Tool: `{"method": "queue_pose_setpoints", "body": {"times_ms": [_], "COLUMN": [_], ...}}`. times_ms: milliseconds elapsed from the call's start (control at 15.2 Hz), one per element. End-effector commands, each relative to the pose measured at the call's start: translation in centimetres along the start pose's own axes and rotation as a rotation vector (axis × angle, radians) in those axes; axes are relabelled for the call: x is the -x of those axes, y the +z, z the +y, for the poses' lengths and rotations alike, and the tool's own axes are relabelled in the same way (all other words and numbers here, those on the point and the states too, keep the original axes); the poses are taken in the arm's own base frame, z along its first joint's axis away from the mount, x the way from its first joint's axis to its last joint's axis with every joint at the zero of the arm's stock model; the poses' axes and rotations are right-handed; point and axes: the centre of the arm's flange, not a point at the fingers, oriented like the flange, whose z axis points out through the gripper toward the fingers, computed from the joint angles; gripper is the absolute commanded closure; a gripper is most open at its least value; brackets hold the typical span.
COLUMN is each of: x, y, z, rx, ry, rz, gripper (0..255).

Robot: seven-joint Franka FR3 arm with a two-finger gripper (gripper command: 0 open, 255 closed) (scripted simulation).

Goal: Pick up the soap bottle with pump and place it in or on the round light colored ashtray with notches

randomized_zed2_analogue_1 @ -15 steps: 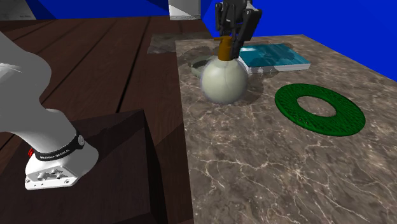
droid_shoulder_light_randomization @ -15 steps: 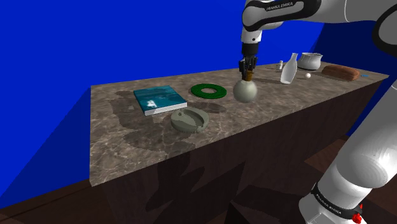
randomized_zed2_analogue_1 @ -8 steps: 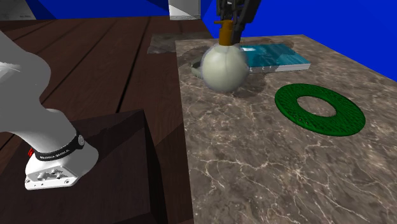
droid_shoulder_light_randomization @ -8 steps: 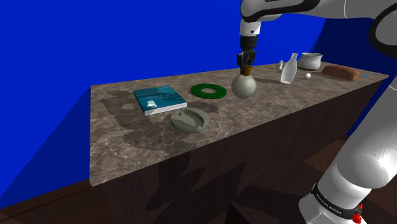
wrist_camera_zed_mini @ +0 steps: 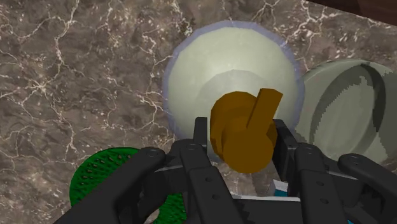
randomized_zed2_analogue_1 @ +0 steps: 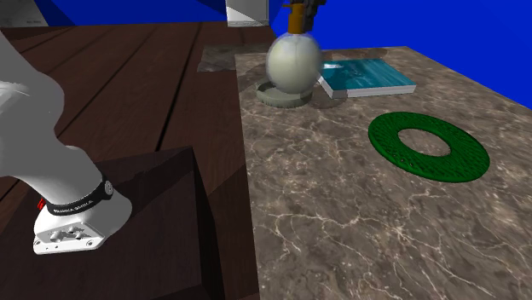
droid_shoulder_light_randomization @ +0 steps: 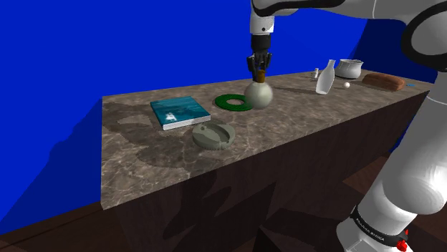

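Jaws closed on the soap bottle (droid_shoulder_light_randomization: 258, 94), pinching its orange-brown pump top. In the wrist view the two black fingers (wrist_camera_zed_mini: 191, 159) sit either side of the pump head with the round pale body below them. The bottle (wrist_camera_zed_mini: 229, 89) hangs upright from the jaws, off the table (droid_shoulder_light_randomization: 143, 157).

In the wrist view the bottle body is over bare marble, and the ashtray (wrist_camera_zed_mini: 331, 95) is just beside it, not under it. In the shoulder view the bottle overlaps the far edge of the green ring (droid_shoulder_light_randomization: 222, 102). The ashtray (droid_shoulder_light_randomization: 200, 136) lies nearer the front edge, apart from the bottle. In the second exterior view the bottle (randomized_zed2_analogue_1: 293, 61) covers part of the ashtray (randomized_zed2_analogue_1: 281, 99), so I can't judge the gap from there.

The ashtray is round, pale grey and notched, and nothing is in it. A teal book (droid_shoulder_light_randomization: 179, 112) lies flat next to the ashtray, between it and the back edge. The ring (randomized_zed2_analogue_1: 392, 145) lies flat on the marble.

At the table's far end stand a white bottle (droid_shoulder_light_randomization: 325, 77), a white pot (droid_shoulder_light_randomization: 349, 68) and a brown loaf (droid_shoulder_light_randomization: 385, 80), well apart from the ashtray. The white arm (droid_shoulder_light_randomization: 408, 165) reaches over the table from the shoulder view's right.
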Motion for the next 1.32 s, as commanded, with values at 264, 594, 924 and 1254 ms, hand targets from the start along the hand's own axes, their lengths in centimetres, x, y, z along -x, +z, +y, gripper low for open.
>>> {"method": "queue_pose_setpoints", "body": {"times_ms": [264, 594, 924, 1254], "x": [-2.8, -5.1, -7.1, -7.3], "y": [-2.3, -4.1, -5.1, -2.5], "z": [-7.4, -13.3, -18.6, -18.8], "rx": [0.000, 0.000, 0.000, 0.000], "ry": [0.001, 0.001, 0.001, 0.001], "rz": [0.001, 0.001, 0.001, 0.001], "gripper": [255, 255, 255, 255]}}
